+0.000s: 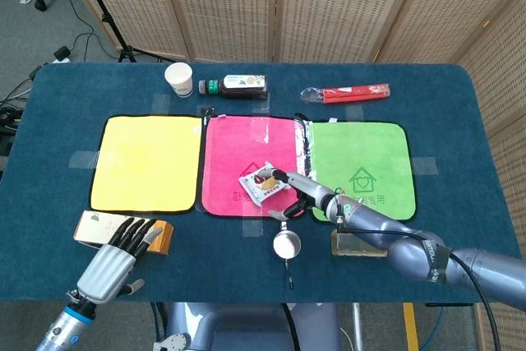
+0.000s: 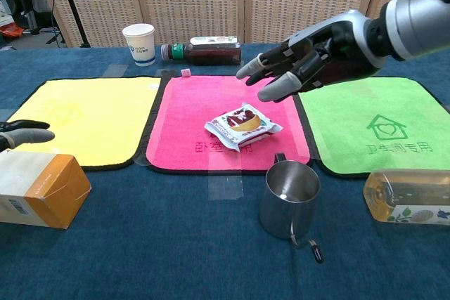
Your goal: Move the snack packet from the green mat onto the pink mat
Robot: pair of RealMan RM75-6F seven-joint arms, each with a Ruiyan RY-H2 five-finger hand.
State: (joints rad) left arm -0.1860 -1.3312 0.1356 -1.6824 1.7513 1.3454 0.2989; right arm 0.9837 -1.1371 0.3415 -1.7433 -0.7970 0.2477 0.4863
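Observation:
The snack packet (image 2: 242, 125) (image 1: 260, 183) lies flat on the pink mat (image 2: 190, 110) (image 1: 234, 150), near its front right part. My right hand (image 2: 309, 61) (image 1: 302, 195) hovers open above and to the right of the packet, fingers spread, holding nothing. The green mat (image 2: 380, 124) (image 1: 362, 166) lies bare to the right of the pink one. My left hand (image 1: 115, 260) (image 2: 21, 135) rests with fingers straight and apart by an orange-and-white box (image 2: 39, 187) (image 1: 99, 228) at the front left, holding nothing.
A steel mug (image 2: 290, 198) stands in front of the pink mat. A bottle of yellow liquid (image 2: 408, 196) lies at the front right. A yellow mat (image 2: 77, 114), a paper cup (image 2: 139, 44), a dark bottle (image 2: 204, 50) and a red packet (image 1: 349, 93) lie further back.

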